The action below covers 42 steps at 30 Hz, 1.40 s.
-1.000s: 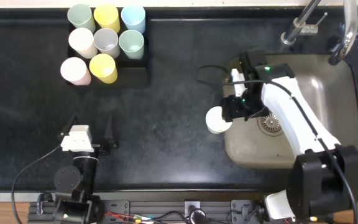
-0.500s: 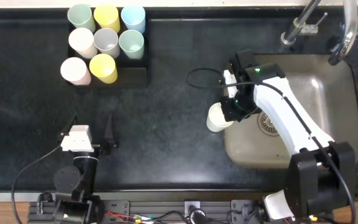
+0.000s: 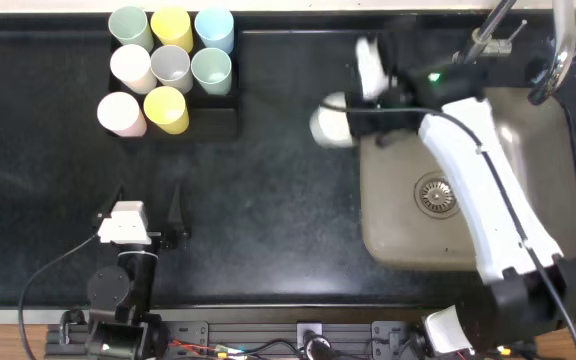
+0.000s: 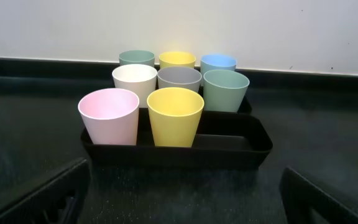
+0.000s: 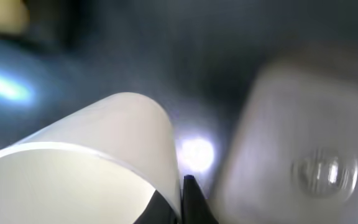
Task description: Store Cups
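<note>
While the left fingers (image 4: 39, 193) sit wide, the right fingers (image 5: 190, 200) clamp a white cup (image 3: 330, 121), right arm (image 3: 480, 175) outstretched.

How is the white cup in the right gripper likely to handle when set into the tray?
Probably light and stiff: the white cup hangs from the right gripper by one pinched wall, seemingly undeformed. Its smooth wall might slip. Held tilted, it could tip or roll if released above the tray.
</note>
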Available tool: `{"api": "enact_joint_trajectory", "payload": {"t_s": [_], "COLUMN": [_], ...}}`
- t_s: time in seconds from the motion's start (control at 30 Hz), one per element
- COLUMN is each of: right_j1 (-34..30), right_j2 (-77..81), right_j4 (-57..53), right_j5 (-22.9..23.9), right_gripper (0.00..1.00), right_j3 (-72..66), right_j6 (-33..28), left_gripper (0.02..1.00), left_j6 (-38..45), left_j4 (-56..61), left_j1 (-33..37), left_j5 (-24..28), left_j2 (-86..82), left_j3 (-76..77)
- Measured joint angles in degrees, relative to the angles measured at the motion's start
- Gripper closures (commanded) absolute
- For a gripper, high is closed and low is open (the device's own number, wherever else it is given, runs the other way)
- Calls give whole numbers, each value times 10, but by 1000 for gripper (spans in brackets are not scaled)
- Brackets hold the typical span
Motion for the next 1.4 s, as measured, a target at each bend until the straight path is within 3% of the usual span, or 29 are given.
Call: {"api": "enact_joint_trajectory", "payload": {"t_s": [0.37,0.83,1.4], "right_j1": [116,196,208], "right_j2": [133,261,327], "right_j4": [12,3,3], "right_j5": [-16,18,24], "right_gripper": [961,958,958], "right_j3": [276,282,283], "right_j6": [45,79,106], "left_gripper": [18,18,18], "left_j6": [0,0,0], "left_j4": [0,0,0], "left_j1": [0,0,0], "left_j5": [0,0,0], "left_j2": [0,0,0], "left_j3": [0,0,0]}}
